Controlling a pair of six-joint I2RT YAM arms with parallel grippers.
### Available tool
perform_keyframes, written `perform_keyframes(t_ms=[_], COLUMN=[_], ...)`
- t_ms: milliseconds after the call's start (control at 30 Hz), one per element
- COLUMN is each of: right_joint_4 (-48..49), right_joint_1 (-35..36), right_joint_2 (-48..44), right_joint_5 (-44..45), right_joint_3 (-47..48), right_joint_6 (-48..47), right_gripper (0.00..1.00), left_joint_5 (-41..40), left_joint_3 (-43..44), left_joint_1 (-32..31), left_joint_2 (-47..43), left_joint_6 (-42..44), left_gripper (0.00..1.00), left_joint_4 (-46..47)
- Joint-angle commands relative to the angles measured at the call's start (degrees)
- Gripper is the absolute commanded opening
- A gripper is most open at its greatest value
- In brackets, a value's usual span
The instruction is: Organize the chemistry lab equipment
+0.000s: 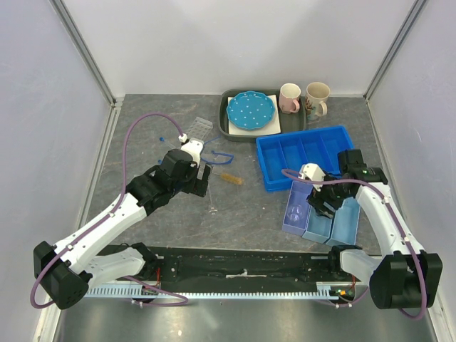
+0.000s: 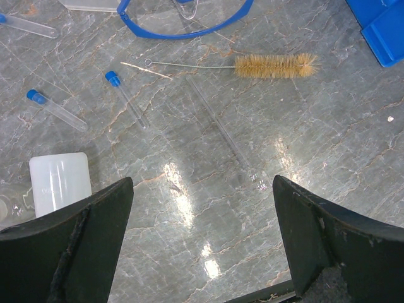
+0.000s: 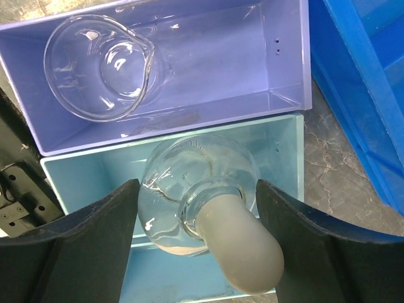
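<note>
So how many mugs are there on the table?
2. The left mug and the right mug stand side by side at the back, just right of the blue dotted plate. None seems hidden.

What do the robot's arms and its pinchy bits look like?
The left arm and right arm are chunky white tubes joined by round black joints. A thin purple cable loops along each one. The left tool and right tool each end in two wide black fingers.
</note>
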Motion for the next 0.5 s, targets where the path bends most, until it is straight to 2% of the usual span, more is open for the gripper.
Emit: perform_keyframes(t_ms=[0, 167, 467], right_joint_4=[-2.76, -4.08, -5.4], right_joint_1=[0.15, 0.15, 0.15], right_joint_2=[-0.91, -1.44, 0.23], right_joint_5=[-1.51, -3.0, -5.73], right_joint_3=[0.57, 5.39, 9.97], right_joint_6=[0.58, 1.98, 3.13], right_gripper=[0.83, 0.93, 0.97], left_joint_5=[-0.95, -0.95, -1.04], left_joint_3=[-0.19, -0.11, -0.11], left_joint_1=[-0.22, -0.22, -0.22], left_joint_2=[-0.77, -0.77, -1.12], left_joint_6=[1.91, 1.91, 2.0], left_gripper=[0.97, 0.97, 0.97], left_joint_4=[1.96, 1.96, 1.96])
